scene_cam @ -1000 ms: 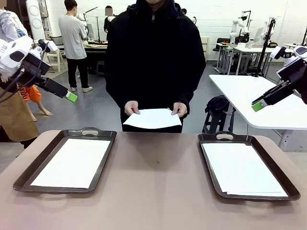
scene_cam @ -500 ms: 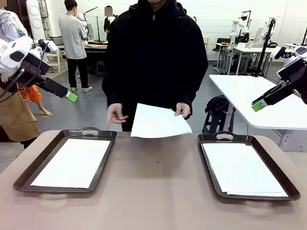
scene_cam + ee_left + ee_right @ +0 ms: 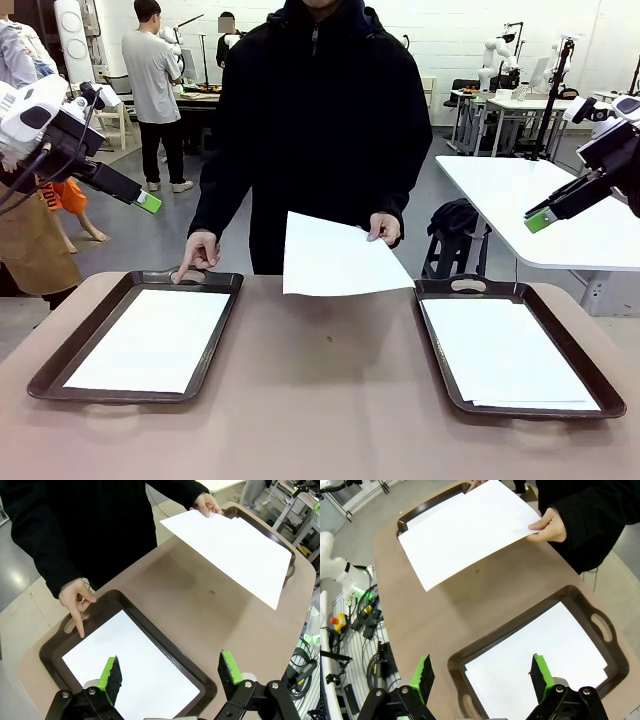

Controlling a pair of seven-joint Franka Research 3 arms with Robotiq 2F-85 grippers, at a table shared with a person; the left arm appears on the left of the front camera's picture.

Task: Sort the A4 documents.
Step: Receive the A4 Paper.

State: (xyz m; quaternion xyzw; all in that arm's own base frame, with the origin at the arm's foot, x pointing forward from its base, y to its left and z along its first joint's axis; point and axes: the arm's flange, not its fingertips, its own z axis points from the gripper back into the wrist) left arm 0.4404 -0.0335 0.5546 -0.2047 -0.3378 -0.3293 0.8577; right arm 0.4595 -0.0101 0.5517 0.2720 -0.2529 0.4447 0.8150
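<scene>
A person across the table holds one white A4 sheet (image 3: 340,258) (image 3: 235,550) (image 3: 465,527) by its corner, above the table's middle. The other hand (image 3: 198,252) (image 3: 76,596) points an index finger at the left tray's far handle. More white sheets lie in the left tray (image 3: 150,338) (image 3: 132,667) and in the right tray (image 3: 505,352) (image 3: 540,657). My left gripper (image 3: 148,203) (image 3: 170,677) hangs open, high above the left tray. High over the right side, my right gripper (image 3: 540,220) (image 3: 482,672) is open too, with nothing between its fingers.
Two dark brown trays with handles sit on the brown table: left tray (image 3: 215,345), right tray (image 3: 432,350). Bare tabletop (image 3: 325,390) lies between them. A white table (image 3: 520,195) stands behind on the right, and other people stand far back left.
The person let go of the sheet with one hand and brought that hand down to point at the left tray's handle. The sheet shifted toward the right tray. Both arms stayed still.
</scene>
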